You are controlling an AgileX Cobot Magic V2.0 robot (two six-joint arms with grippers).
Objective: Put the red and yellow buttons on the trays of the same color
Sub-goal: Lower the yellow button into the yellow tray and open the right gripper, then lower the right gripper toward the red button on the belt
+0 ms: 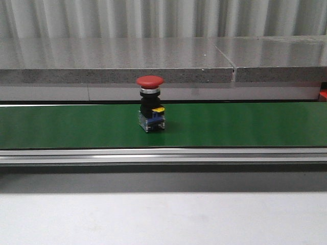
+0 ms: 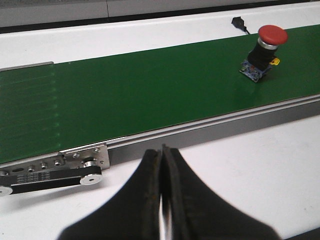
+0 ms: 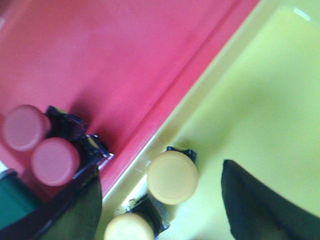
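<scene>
1. The red mushroom-head push button (image 1: pixel 150 102), on its black barrel and clear blue-tinted contact block, stands upright about midway along the green conveyor belt (image 1: pixel 245 125). Nothing touches it, and it is tall and top-heavy on a small base.
2. The left gripper (image 2: pixel 161 200) hovers over the white table, short of the belt's near rail and well apart from this button. Its black fingers (image 2: pixel 145 190) are pressed together with nothing between them.
3. The right gripper (image 3: pixel 160 200) hangs over the trays with its fingers spread wide and gripping nothing. A yellow-capped button (image 3: pixel 173 177) stands between them on the tray floor, and I cannot tell whether they touch it.
4. Risks, as I judge them:
   - A sideways nudge or an off-centre pinch could topple the red button on the belt.
   - If the belt runs (these views cannot show that), the button may drift away from where the left arm aims.
   - The left jaws must part before any approach, or they will just push it over.
   - The right fingers could knock over the yellow button between them as they lift away.
5. Count:
   - Three red buttons: one on the belt, two close together (image 3: pixel 40 145) in the red plastic tray (image 3: pixel 130 60).
   - Two yellow buttons in the yellow plastic tray (image 3: pixel 270 100), the second (image 3: pixel 129 227) partly cut off.
   - Two trays, side by side and touching along their rims.
</scene>
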